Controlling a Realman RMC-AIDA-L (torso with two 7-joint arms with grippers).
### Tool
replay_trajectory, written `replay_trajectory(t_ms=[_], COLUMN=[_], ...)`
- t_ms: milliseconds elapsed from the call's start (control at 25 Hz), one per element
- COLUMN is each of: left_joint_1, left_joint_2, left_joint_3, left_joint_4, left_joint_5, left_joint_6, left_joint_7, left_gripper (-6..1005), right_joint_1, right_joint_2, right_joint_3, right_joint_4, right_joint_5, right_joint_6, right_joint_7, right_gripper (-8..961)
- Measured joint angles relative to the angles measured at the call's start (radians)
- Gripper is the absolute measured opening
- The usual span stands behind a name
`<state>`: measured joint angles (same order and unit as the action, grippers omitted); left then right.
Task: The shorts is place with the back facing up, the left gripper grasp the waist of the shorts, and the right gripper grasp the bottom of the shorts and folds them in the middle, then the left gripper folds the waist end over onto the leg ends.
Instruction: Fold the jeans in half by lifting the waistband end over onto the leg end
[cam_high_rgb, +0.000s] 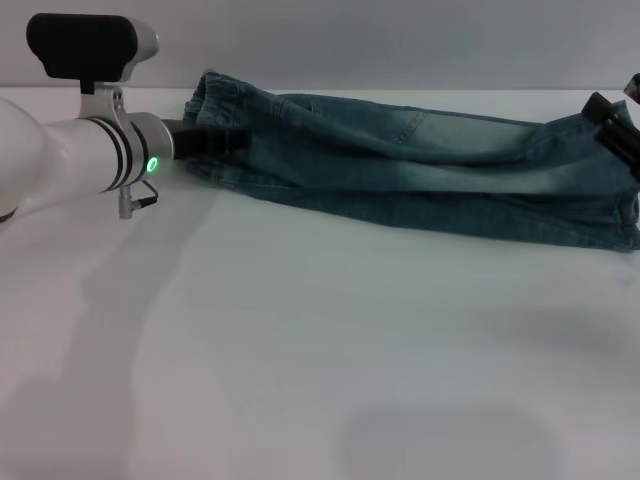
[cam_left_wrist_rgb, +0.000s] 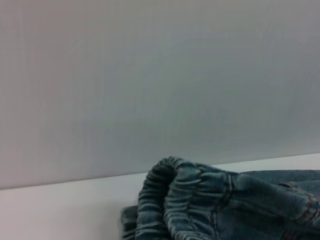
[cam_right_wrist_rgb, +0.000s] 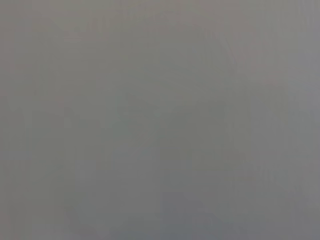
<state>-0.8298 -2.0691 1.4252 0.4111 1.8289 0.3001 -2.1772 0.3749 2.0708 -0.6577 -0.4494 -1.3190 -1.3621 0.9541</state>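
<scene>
The faded blue denim shorts (cam_high_rgb: 420, 165) lie doubled lengthwise along the far side of the white table (cam_high_rgb: 300, 350). The puckered waist (cam_high_rgb: 215, 100) is at the left end, and in the left wrist view the waist (cam_left_wrist_rgb: 190, 200) fills the lower edge. My left gripper (cam_high_rgb: 215, 142), a black claw on a silver-white arm with a green light, is closing on the waist. At the right edge of the head view my right gripper (cam_high_rgb: 612, 125) is only partly seen. It is part open above the leg ends (cam_high_rgb: 610, 205), where the denim bunches and rises toward it. The right wrist view shows only flat grey.
A grey wall (cam_high_rgb: 400, 40) runs right behind the shorts. The bare white tabletop stretches from the shorts toward the near edge. A black pad on a white mount (cam_high_rgb: 85, 45) sits above my left arm.
</scene>
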Motion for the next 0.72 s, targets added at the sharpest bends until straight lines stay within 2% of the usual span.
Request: replay_trajectory(t_ms=[200,480,720], left_joint_1=[-0.007,0.006,0.015], left_joint_2=[-0.001,-0.004,-0.003], left_joint_3=[0.005,0.112,0.117], left_joint_4=[-0.001,0.016,0.019], left_joint_5=[0.004,0.005,0.004], left_joint_6=[0.0,-0.064,-0.066], left_joint_7=[0.004,0.001,0.0], left_gripper=[722,617,520], right_joint_1=[-0.004,-0.007,-0.008], right_joint_2=[0.0,0.0,0.0], right_joint_3=[0.003,0.004,0.004], right_joint_4=[0.0,0.0,0.0], right_joint_5=[0.0,0.0,0.0], right_joint_6=[0.0,0.0,0.0], right_joint_7=[0.0,0.0,0.0], right_gripper=[652,652,652])
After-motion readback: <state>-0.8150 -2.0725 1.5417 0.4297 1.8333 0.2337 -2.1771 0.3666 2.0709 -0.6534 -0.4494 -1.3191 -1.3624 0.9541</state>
